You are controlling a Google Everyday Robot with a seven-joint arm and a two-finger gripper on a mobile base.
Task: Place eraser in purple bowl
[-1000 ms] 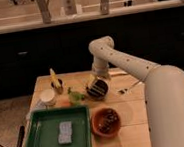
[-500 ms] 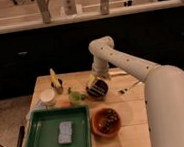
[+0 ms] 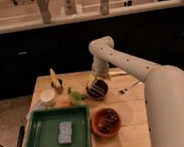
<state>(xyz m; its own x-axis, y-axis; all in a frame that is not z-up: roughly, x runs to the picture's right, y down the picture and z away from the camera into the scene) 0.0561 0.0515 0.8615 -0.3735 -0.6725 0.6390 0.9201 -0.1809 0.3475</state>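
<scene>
The purple bowl point(image 3: 98, 89), small and almost black, sits on the wooden table point(image 3: 130, 108) near its middle. My gripper point(image 3: 93, 83) hangs at the end of the white arm point(image 3: 115, 59), above the bowl's far rim and not reaching into it. Something pale yellowish shows at the gripper's tip, but I cannot tell whether it is the eraser. No eraser shows clearly anywhere else on the table.
An orange-brown bowl point(image 3: 105, 120) with dark bits stands in front of the purple bowl. A green tray point(image 3: 39, 145) with a grey-blue sponge point(image 3: 65, 132) lies front left. A banana in a cup point(image 3: 54, 81), a white cup point(image 3: 48, 97), a green object point(image 3: 76, 96) and a utensil point(image 3: 130, 88) lie around.
</scene>
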